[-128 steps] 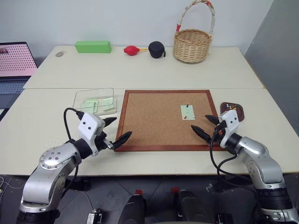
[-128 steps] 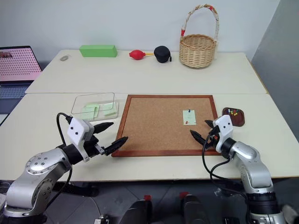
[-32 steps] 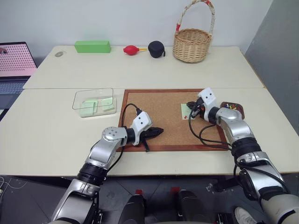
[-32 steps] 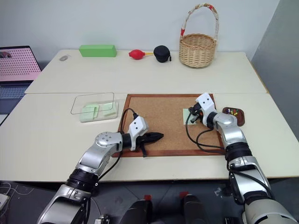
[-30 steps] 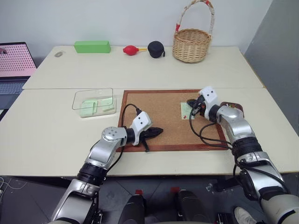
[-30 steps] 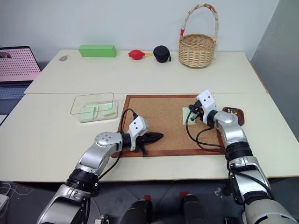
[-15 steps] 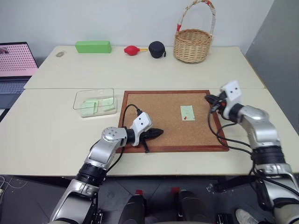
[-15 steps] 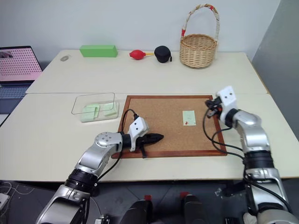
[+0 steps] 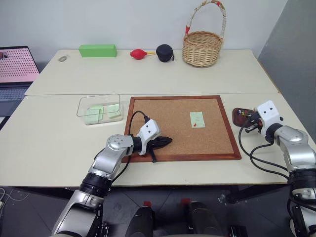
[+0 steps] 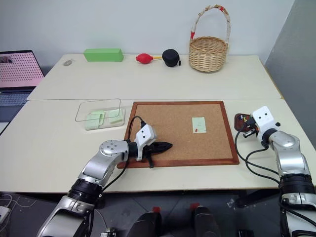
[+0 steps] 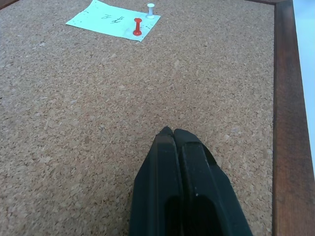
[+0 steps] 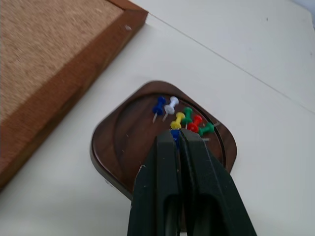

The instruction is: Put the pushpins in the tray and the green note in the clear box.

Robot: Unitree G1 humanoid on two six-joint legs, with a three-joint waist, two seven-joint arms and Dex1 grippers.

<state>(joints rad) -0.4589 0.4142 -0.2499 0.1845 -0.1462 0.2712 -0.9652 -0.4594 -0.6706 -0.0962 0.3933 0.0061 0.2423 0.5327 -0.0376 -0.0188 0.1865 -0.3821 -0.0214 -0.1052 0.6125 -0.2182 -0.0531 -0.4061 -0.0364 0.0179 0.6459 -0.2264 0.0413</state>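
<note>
The corkboard [image 9: 182,127] lay in the middle of the near table. The green note [image 9: 197,119] remained on its right half, with a red pin [image 11: 137,26] standing on it and a white pin [image 11: 151,8] at the note's edge, seen in the left wrist view. The left gripper [image 9: 168,140] rested over the board's near left part, pointing toward the note but well apart from it, its two black fingers [image 11: 167,162] pressed together with nothing between them. The tray [image 12: 133,142] sat on the table just beside the board's right frame. It held a cluster of pushpins [image 12: 181,117]: blue, white, yellow, green and red heads lying close together near its far rim. The right gripper [image 12: 175,135] hung above the tray with its fingers closed; a small blue bit showed at the tips just below a yellow pin, and it could not be told whether this was a pin pinched between them or one lying in the tray. The clear box [image 9: 99,108] stood to the left of the board, close to its far left corner, and contained pale green slips. On the far table stood a green block [image 9: 98,50], a red bulb [image 9: 138,53], a black case [image 9: 165,52] and a wicker basket [image 9: 202,44]. A laptop [image 9: 16,66] showed at the left edge.
</note>
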